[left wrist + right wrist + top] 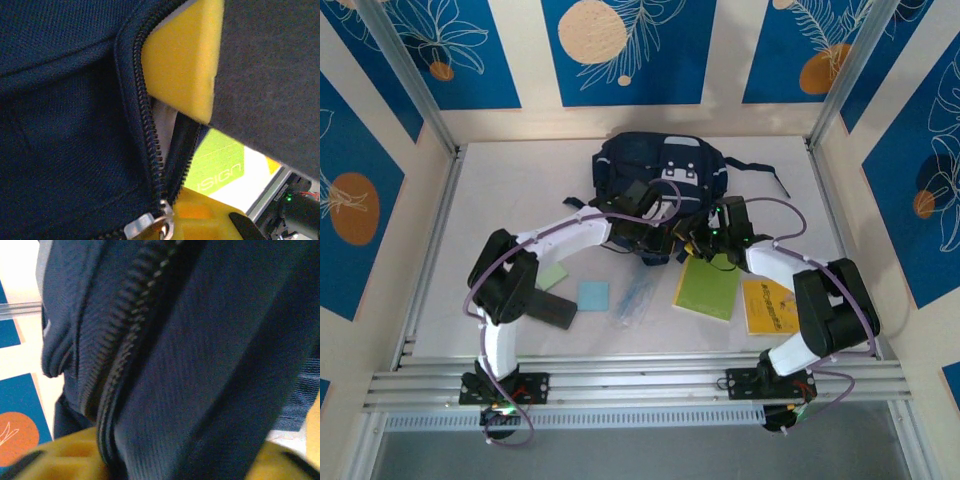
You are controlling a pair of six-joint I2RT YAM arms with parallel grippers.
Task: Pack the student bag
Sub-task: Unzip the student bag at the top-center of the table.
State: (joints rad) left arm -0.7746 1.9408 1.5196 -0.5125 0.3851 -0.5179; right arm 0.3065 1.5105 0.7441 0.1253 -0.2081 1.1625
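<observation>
The student bag [655, 165], a dark navy backpack with white stripes, lies at the back middle of the table. Both grippers are at its near edge. My left gripper [642, 212] is shut at the bag's zipper [150, 130]. One yellow finger [210, 220] sits right beside the metal zipper slider [150, 227], and the zip gapes a little above it. My right gripper [705, 238] has a thick fold of navy fabric [200, 365] and a stretch of zipper [125, 350] between its yellow fingers [60, 455], closing on it.
In front of the bag lie a green notebook [708, 288], a yellow book [768, 305], a clear plastic pouch [635, 295], a light blue pad [592, 296], a pale green pad [553, 276] and a flat black item [552, 310]. Metal rails [640, 385] edge the near side.
</observation>
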